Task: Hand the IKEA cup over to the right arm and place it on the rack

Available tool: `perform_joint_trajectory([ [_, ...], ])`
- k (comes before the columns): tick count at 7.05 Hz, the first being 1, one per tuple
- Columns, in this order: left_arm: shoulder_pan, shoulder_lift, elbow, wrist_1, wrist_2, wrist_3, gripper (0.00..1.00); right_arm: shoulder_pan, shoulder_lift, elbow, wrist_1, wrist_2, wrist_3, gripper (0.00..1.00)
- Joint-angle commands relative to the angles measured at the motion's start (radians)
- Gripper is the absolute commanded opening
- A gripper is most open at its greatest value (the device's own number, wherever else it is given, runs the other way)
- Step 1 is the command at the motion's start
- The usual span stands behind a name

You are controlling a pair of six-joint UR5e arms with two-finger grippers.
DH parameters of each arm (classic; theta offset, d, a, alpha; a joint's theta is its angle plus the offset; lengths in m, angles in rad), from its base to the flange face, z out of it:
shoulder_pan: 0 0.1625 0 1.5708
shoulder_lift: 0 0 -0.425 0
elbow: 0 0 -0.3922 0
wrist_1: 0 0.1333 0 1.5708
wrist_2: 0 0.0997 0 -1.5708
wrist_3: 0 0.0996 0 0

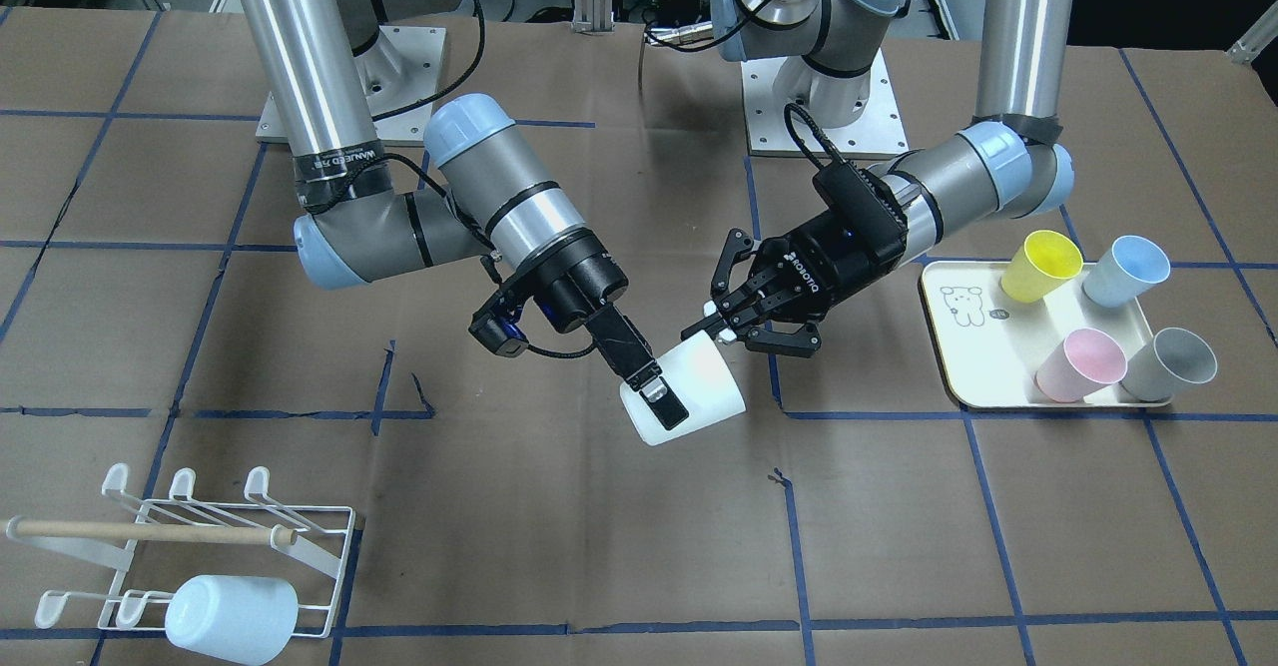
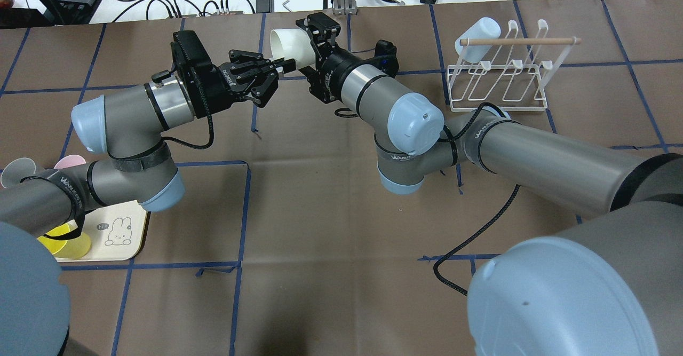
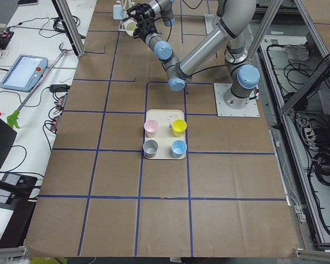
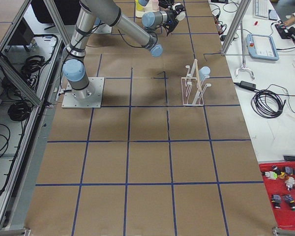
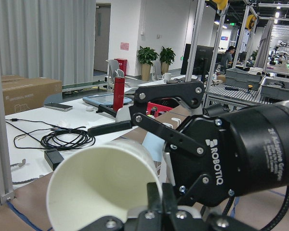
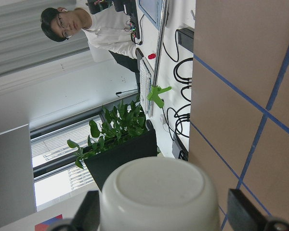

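A white IKEA cup (image 1: pixel 699 381) hangs tilted above the middle of the table, between the two arms. My right gripper (image 1: pixel 659 398), with long straight fingers, stands open at the cup's base. My left gripper (image 1: pixel 721 327), with claw-like linkage fingers, is shut on the cup's rim, one finger inside and one outside. In the right wrist view the cup's base (image 6: pixel 159 192) sits between spread fingers with a gap on each side. From overhead the cup (image 2: pixel 288 44) lies between both grippers. The white wire rack (image 1: pixel 341 566) stands apart on the right arm's side.
A pale cup (image 1: pixel 230 616) hangs on one peg of the rack (image 2: pixel 499 108), under its wooden dowel (image 1: pixel 150 532). A cream tray (image 1: pixel 973 356) with several coloured cups lies on the left arm's side. Blue tape lines cross the brown table cover.
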Motion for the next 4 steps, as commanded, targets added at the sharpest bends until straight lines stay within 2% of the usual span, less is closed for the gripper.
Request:
perform_joint_trajectory([
  [1, 0.0, 0.0, 0.0, 0.0, 0.0, -0.006, 0.11, 0.003, 0.0, -0.002, -0.001, 0.005, -0.007, 0.66],
  [2, 0.0, 0.002, 0.0, 0.0, 0.0, -0.01, 0.11, 0.003, 0.0, -0.003, -0.004, 0.008, -0.01, 0.58],
  [4, 0.0, 0.005, 0.0, 0.0, 0.0, -0.012, 0.14, 0.003, -0.001, -0.003, -0.004, 0.012, -0.01, 0.55],
])
